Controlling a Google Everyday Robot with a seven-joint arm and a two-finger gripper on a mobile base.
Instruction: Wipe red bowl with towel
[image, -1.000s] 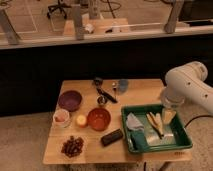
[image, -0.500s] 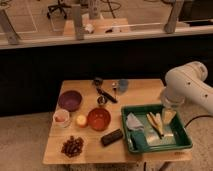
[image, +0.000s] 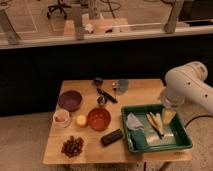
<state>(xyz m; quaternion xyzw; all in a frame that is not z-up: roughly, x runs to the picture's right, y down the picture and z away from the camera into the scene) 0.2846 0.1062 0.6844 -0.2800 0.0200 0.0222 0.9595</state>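
Note:
The red bowl (image: 99, 118) stands upright near the middle of the wooden table (image: 145, 90), empty inside. The towel (image: 134, 122), a small pale grey-blue cloth, lies crumpled at the left end of the green tray (image: 156, 148), just right of the bowl. My gripper (image: 168, 115) hangs from the white arm (image: 187, 87) over the tray's far right part, open, with nothing in it. It is well to the right of the towel and farther still from the bowl.
Left of the red bowl are a purple bowl (image: 69, 100), a small white bowl (image: 61, 118) and a yellow item (image: 81, 120). Dark grapes (image: 73, 146) and a dark block (image: 112, 137) lie at the front. A blue cup (image: 122, 85) and black tool (image: 104, 92) sit behind. Pale utensils (image: 154, 122) lie in the tray.

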